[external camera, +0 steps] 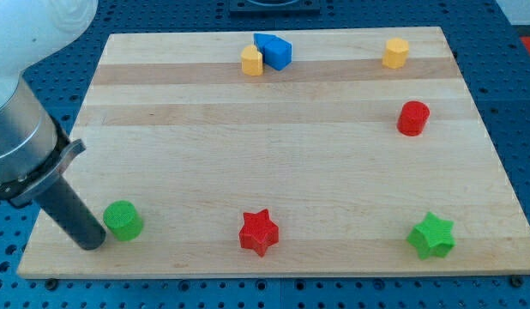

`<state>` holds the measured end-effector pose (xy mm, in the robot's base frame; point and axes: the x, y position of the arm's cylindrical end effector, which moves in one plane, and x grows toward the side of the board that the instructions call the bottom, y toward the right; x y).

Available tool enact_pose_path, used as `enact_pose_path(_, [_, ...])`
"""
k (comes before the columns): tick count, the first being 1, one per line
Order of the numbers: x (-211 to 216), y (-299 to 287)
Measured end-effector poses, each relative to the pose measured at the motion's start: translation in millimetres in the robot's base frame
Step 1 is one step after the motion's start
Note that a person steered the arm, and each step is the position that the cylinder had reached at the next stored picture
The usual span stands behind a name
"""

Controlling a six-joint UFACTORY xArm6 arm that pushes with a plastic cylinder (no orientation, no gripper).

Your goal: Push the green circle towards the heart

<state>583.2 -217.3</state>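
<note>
Green circle (pixel 123 220), a short upright cylinder, touches my tip (pixel 91 243).

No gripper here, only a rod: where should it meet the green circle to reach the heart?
Press the green circle on its lower-left wall: it is round, so any side serves, and the yellow heart lies up-right. My tip sits just left of it.

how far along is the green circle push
Barely started. Done: my tip sits at the view's bottom left, right beside the green circle on its left. In hand: lining up the push. Left: nearly the whole way, since the yellow heart is far off at the view's top, beside the blue block.
</note>
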Motion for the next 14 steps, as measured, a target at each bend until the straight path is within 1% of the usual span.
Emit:
enact_pose_path(2, [-3,50])
enact_pose_path(3, [-31,63])
enact_pose_path(4, [-32,63])
enact_pose_path(5, [-54,71])
enact_pose_path(6, [-99,88])
enact_pose_path(7, [-126,102])
enact_pose_path(8, [-100,93])
enact_pose_path(9, [-64,74])
enact_pose_path(10, [-47,113])
enact_pose_path(12, [-105,155])
enact_pose_path(14, [-191,186])
